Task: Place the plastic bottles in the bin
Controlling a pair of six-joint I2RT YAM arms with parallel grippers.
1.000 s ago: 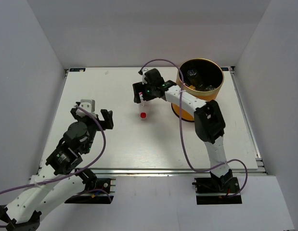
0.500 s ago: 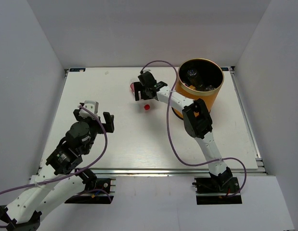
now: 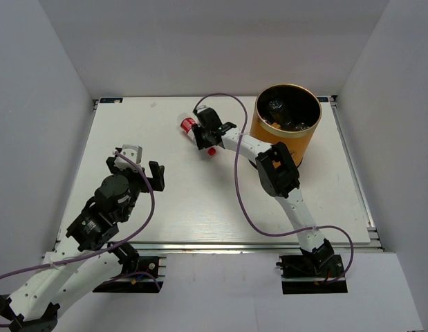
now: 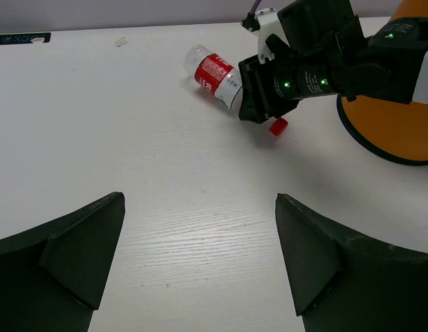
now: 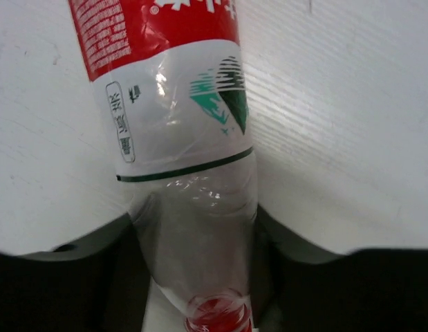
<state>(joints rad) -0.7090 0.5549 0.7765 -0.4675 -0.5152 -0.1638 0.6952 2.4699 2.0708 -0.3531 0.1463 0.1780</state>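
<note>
While some bottles (image 3: 277,109) lie in the bin (image 3: 309,144), one bottle (image 3: 189,124) lies on the table (image 3: 131,124). The right claw (image 3: 200,133) sits around it; whether it squeezes cannot be told. The left claw (image 4: 200,256) is wide, holding nothing.

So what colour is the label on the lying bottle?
The label is red, with a white band bearing a green mark; right wrist view shows it best.
</note>
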